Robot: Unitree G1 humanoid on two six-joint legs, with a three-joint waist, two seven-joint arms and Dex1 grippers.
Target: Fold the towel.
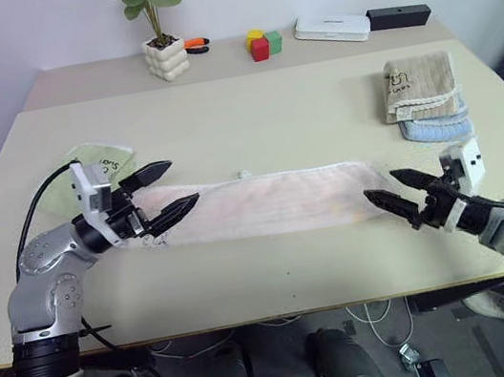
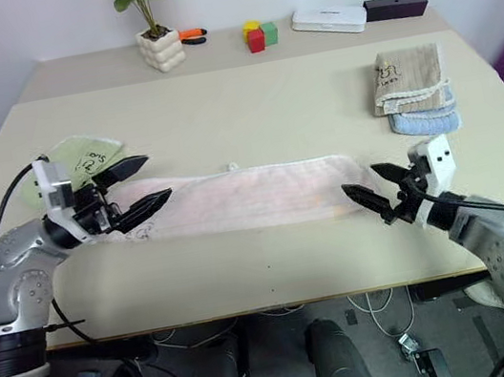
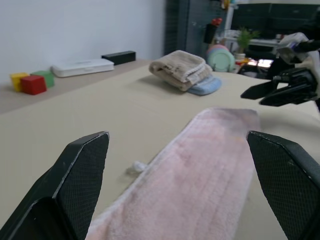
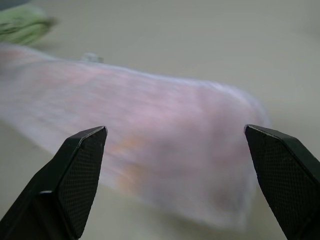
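The left claw [image 1: 164,193] hangs wide open, pointing level over one end of the long pale pink terry towel [image 1: 269,203]. The right claw [image 1: 397,188], also open and empty, angles slightly downward just beside the towel's other end on the beige worktop [image 1: 249,112].

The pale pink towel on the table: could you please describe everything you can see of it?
The pale pink terry towel lies flat on the beige table as a long narrow strip running left to right, apparently folded lengthwise. White trim edges it, and a small white loop sticks out from its far edge. Both open tools flank its ends, neither gripping it.
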